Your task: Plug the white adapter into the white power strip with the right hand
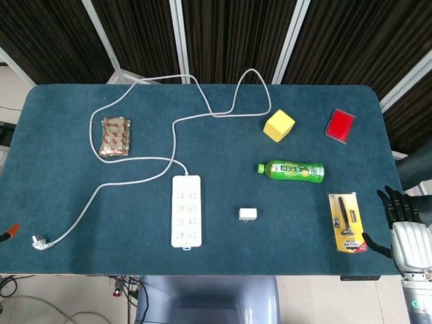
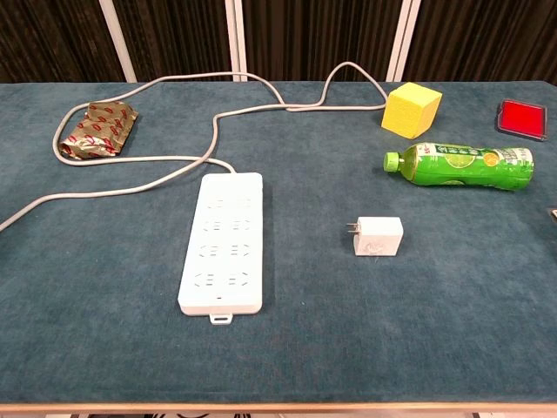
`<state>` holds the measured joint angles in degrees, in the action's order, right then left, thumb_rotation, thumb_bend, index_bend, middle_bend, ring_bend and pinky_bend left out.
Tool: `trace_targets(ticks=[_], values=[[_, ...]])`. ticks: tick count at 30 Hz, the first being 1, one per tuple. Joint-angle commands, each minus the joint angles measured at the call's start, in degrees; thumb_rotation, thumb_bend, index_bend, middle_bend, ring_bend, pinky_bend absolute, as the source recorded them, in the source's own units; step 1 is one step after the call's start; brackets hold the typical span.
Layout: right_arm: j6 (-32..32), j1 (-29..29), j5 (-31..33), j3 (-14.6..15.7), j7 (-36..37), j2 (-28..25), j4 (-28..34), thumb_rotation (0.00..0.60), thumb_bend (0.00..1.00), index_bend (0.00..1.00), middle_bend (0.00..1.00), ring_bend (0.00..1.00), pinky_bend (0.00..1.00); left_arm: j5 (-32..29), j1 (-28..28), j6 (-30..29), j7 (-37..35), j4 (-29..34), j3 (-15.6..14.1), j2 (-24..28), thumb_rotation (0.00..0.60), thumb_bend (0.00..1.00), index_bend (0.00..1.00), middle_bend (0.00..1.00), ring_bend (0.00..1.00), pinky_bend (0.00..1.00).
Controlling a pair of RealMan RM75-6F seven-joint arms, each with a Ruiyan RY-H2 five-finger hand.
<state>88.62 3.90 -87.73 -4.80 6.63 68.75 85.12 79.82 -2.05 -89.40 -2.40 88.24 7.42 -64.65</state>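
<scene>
The white adapter [image 1: 248, 214] [image 2: 376, 236] lies on its side on the blue table, its prongs pointing left toward the white power strip [image 1: 187, 210] [image 2: 223, 252]. The strip lies lengthwise a short way to the adapter's left, sockets up, all unoccupied. My right hand [image 1: 402, 217] hangs at the table's right edge, far right of the adapter, fingers spread and holding nothing. It does not show in the chest view. My left hand is out of both views but for a fingertip at the head view's left edge.
The strip's grey cord [image 1: 135, 162] loops over the back left of the table to a plug [image 1: 40, 241] at the front left. A green bottle [image 1: 291, 171], yellow cube [image 1: 279, 125], red case [image 1: 340, 125], snack packet [image 1: 115, 136] and razor pack [image 1: 347, 222] lie around.
</scene>
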Motion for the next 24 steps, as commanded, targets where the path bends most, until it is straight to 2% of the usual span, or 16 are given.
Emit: trace_targets(ticks=[1,24], values=[[-0.01,0.01,0.01,-0.01,-0.06,0.02,0.00,0.600,0.28,0.06,0.04,0.00,0.00,0.05,0.02,-0.03,0.03,0.02,-0.03,0.01,0.600,0.07,0.11,0.00,0.00,0.00],[-1.65,0.51,0.21,0.37,1.17,-0.08,-0.01,0.600,0.28,0.06,0.04,0.00,0.00,0.09,0.11,-0.25,0.17,0.19,-0.02,0.00,0.600,0.07,0.11,0.00,0.00,0.00]])
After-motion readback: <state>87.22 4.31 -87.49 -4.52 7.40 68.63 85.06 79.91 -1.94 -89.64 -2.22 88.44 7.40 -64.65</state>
